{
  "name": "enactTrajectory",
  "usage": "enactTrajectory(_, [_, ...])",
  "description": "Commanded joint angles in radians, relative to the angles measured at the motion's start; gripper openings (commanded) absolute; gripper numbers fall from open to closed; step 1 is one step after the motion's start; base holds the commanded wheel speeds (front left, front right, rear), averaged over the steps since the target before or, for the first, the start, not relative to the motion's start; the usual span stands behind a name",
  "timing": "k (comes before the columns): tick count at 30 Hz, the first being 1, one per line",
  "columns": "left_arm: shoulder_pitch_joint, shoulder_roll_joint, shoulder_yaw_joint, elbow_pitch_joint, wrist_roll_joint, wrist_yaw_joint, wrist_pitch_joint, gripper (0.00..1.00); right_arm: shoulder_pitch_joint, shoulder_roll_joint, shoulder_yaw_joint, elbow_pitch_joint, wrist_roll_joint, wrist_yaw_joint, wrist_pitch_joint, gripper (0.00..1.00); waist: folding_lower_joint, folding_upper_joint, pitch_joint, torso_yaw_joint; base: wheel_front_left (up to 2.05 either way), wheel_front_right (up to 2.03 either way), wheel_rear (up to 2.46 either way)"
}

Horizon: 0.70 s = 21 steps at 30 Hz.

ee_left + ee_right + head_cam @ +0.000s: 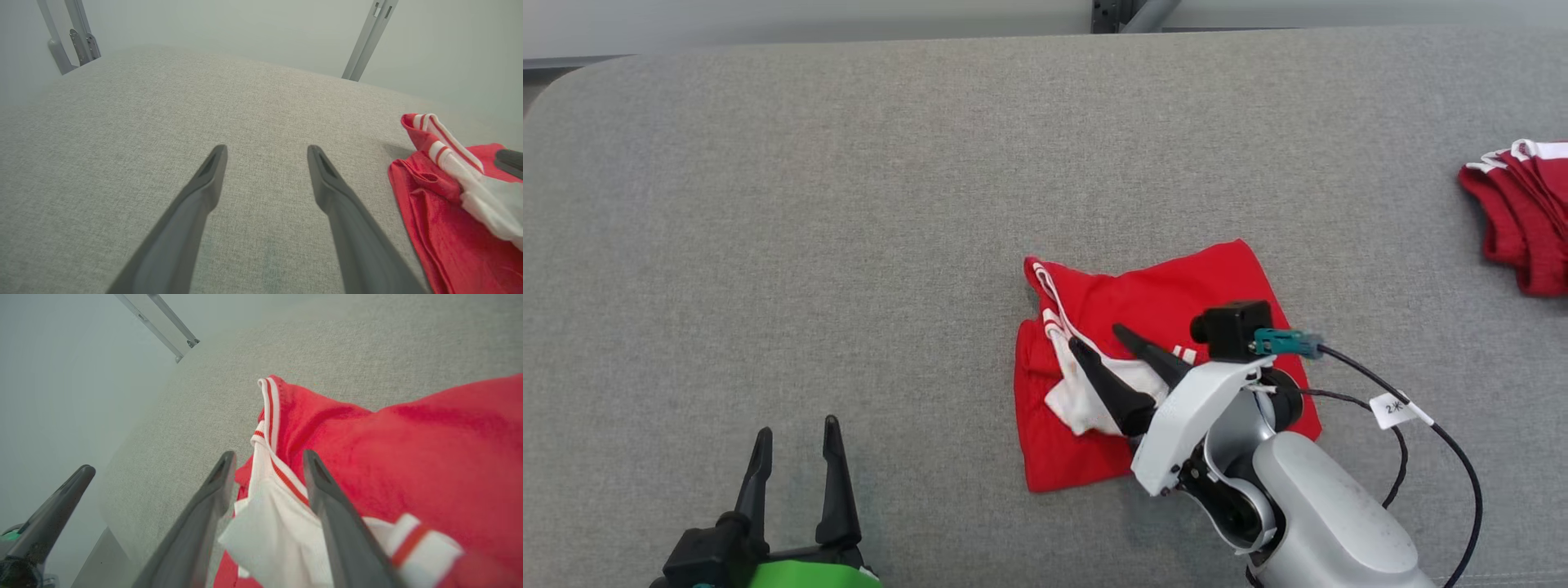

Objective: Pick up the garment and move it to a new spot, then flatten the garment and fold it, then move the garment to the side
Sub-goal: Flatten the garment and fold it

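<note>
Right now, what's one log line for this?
garment: red, on grey table | right fingers: open, over garment | left fingers: open, away from garment

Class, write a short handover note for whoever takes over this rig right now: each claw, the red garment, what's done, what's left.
Left claw: open, over bare grey table, holding nothing.
Right claw: open, straddling the white trim of the red garment.
Garment: roughly folded, mid-table; a red pile sits far right.
Done: rough fold, not finished.
Left: finish the fold, then probably move it to the side.
</note>
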Motion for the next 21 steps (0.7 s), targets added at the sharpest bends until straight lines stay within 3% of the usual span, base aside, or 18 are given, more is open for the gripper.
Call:
enactTrajectory(1, [0.019, 0.000, 0.013, -0.005, 0.009, 0.003, -0.003, 1.00, -0.004, -0.003, -0.013, -0.018, 0.008, 0.000, -0.025, 1.00, 0.0000, 0.0053, -0.008, -0.014, 0.00, 0.00, 0.00])
enactTrajectory(10, [0.056, 0.000, 0.047, -0.022, 0.007, 0.011, -0.003, 1.00, 0.098, -0.076, -0.142, -0.159, -0.080, 0.000, -0.115, 1.00, 0.0000, 0.0053, -0.070, -0.071, 0.00, 0.00, 0.00])
enactTrajectory(13, [0.070, 0.000, 0.045, -0.025, 0.000, 0.016, -0.002, 1.00, 0.148, -0.109, -0.228, -0.191, -0.136, 0.000, -0.149, 1.00, 0.0000, 0.0053, -0.088, -0.086, 0.00, 0.00, 0.00])
enactTrajectory(21, [0.109, 0.000, 0.051, -0.026, -0.013, 0.025, -0.003, 1.00, 0.302, -0.141, -0.405, -0.173, -0.290, 0.000, -0.262, 1.00, 0.0000, 0.0053, -0.166, -0.089, 0.00, 0.00, 0.00])
